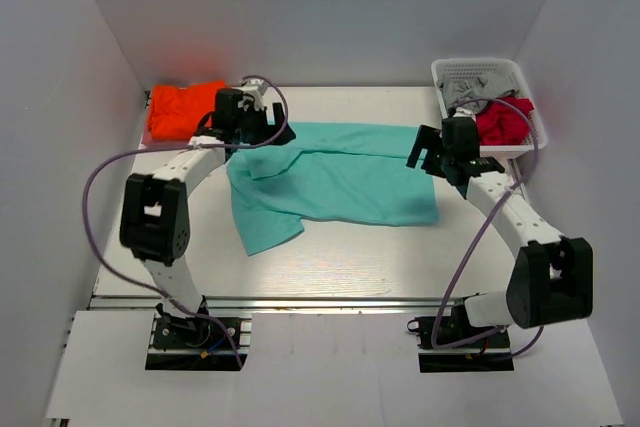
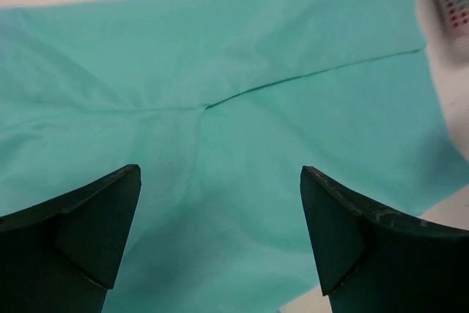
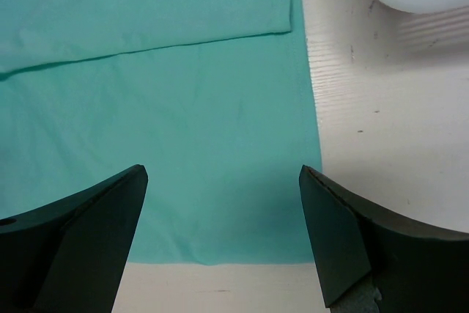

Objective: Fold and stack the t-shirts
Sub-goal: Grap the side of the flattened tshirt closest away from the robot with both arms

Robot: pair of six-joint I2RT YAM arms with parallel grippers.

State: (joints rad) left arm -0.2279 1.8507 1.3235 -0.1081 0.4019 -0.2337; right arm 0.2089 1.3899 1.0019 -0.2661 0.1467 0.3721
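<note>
Both the left end effector (image 2: 220,181) and the right end effector (image 3: 223,181) stood spread, gripping nothing, over the teal t-shirt (image 1: 330,182).
That shirt lay flat mid-counter (image 1: 350,257), its far strip doubled over, one corner trailing toward 7 o'clock. The left one was at the shirt's 10 o'clock corner, the right at its 3 o'clock edge. The orange t-shirt (image 1: 180,110) lay folded at the counter's 10 o'clock; a white basket (image 1: 478,64) of red and grey cloth sat at 2 o'clock.
</note>
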